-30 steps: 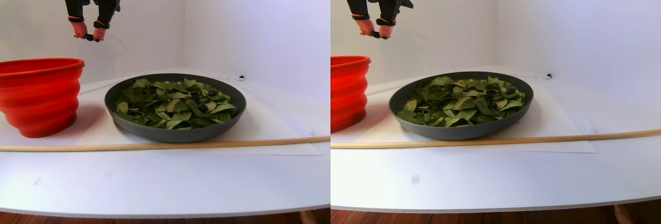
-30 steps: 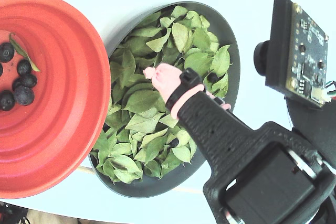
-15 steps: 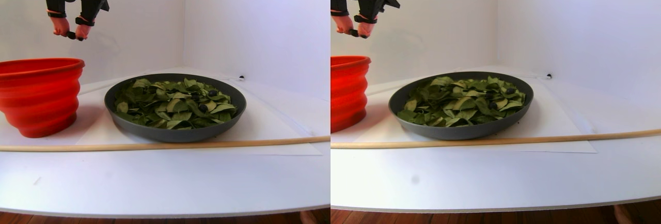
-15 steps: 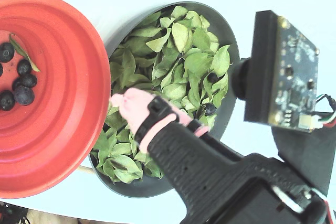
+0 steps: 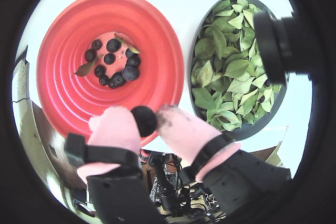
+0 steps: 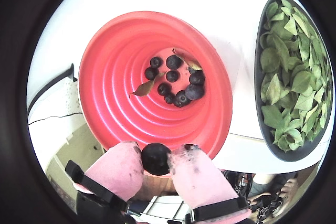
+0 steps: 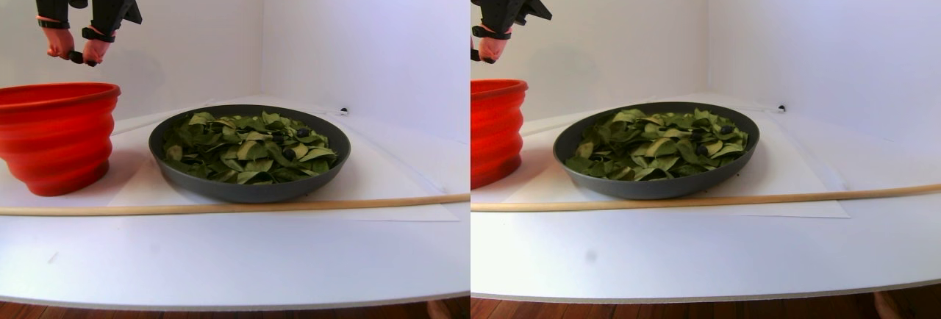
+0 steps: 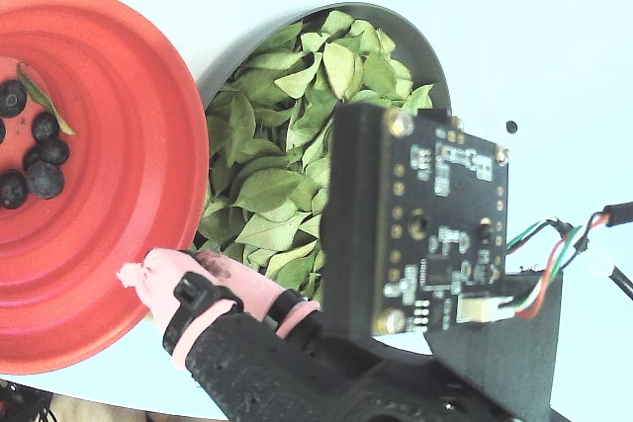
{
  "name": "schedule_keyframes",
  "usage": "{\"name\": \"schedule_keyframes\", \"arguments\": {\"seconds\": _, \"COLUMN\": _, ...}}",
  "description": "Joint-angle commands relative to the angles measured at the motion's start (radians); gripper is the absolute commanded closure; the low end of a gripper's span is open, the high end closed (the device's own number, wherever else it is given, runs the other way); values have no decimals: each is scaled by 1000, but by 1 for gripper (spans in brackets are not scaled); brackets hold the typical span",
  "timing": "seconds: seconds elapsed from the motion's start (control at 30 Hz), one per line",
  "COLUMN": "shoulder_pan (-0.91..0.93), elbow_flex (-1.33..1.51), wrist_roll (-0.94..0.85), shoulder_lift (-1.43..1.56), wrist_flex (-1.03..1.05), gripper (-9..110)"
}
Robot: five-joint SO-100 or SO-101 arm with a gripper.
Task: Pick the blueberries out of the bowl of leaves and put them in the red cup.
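Above the red cup (image 6: 131, 66), your fingers (image 6: 123, 169) pinch one blueberry (image 6: 156, 159).
You see more blueberries (image 6: 176, 80) in the cup's bottom; right of it sits the bowl (image 7: 250, 187) of leaves (image 7: 246, 148).

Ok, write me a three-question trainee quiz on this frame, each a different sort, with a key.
1. True or false: the tool is shut on a blueberry.
2. Multiple choice: in both wrist views, the tool is over A) the centre of the bowl, B) the near rim of the red cup, C) bare table.
3. Fill in: besides berries, the red cup holds stray ____.

Key: 1 true; 2 B; 3 leaves.
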Motion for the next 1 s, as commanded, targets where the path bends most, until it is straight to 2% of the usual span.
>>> {"name": "schedule_keyframes", "arguments": {"seconds": 0.0, "shoulder_pan": -28, "elbow_flex": -5, "wrist_roll": 14, "shoulder_lift": 115, "wrist_flex": 2, "gripper": 92}}
{"name": "schedule_keyframes", "arguments": {"seconds": 0.3, "shoulder_pan": -31, "elbow_flex": 18, "wrist_roll": 21, "shoulder_lift": 103, "wrist_flex": -5, "gripper": 92}}
{"name": "schedule_keyframes", "arguments": {"seconds": 0.6, "shoulder_pan": 0, "elbow_flex": 12, "wrist_roll": 23, "shoulder_lift": 149, "wrist_flex": -3, "gripper": 82}}
{"name": "schedule_keyframes", "arguments": {"seconds": 0.97, "shoulder_pan": 104, "elbow_flex": -35, "wrist_roll": -12, "shoulder_lift": 169, "wrist_flex": 2, "gripper": 83}}
